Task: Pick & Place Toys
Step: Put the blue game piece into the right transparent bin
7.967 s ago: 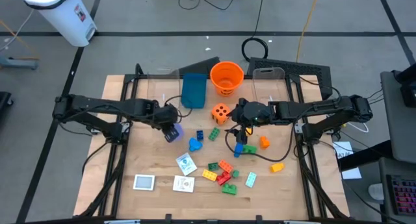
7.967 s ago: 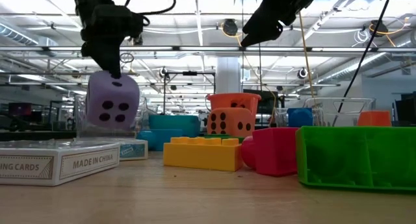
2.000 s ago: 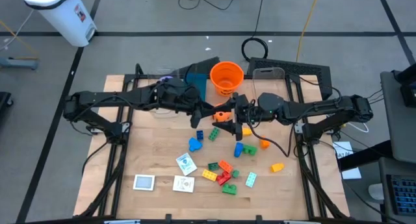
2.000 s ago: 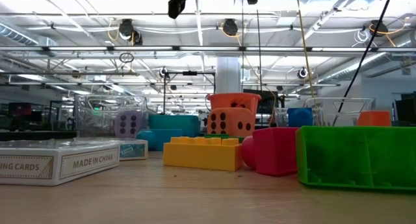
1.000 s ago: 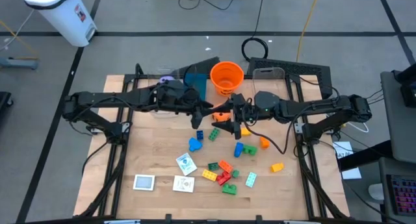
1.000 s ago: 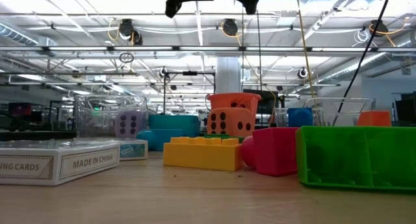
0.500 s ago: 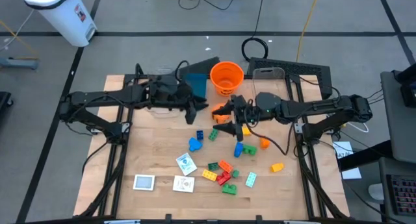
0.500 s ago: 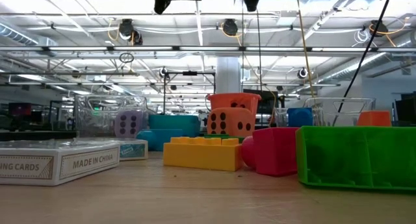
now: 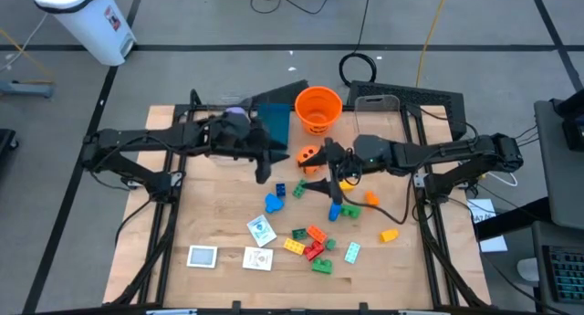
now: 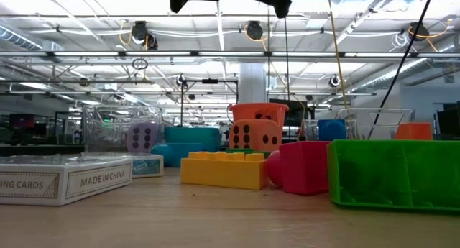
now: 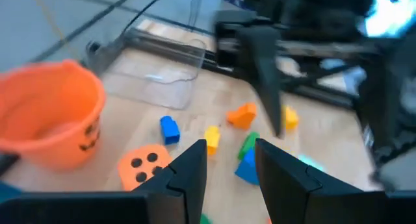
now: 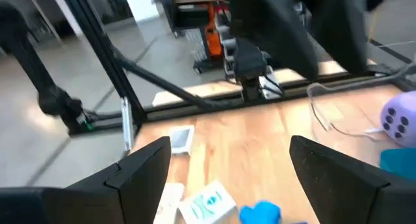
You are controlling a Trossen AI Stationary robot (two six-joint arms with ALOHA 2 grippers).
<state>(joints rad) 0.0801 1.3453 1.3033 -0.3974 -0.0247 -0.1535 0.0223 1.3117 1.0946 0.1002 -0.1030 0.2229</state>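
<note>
Seen from the low view: purple die (image 10: 143,136) inside the clear bin (image 10: 108,126), orange die (image 10: 253,134) on the table. Overhead, left gripper (image 9: 265,172) narrowly parted, empty; right gripper (image 9: 315,175) spread wide, empty, above scattered bricks (image 9: 310,242). Near the front edge, cards (image 9: 203,257); bare wood (image 9: 219,205) at left.

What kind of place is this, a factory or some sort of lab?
Most likely a robotics lab in a big open industrial hall: the ceiling rails and lights run far back, cables trail over the grey floor, and two robot arms work a wooden table strewn with toys.
</note>
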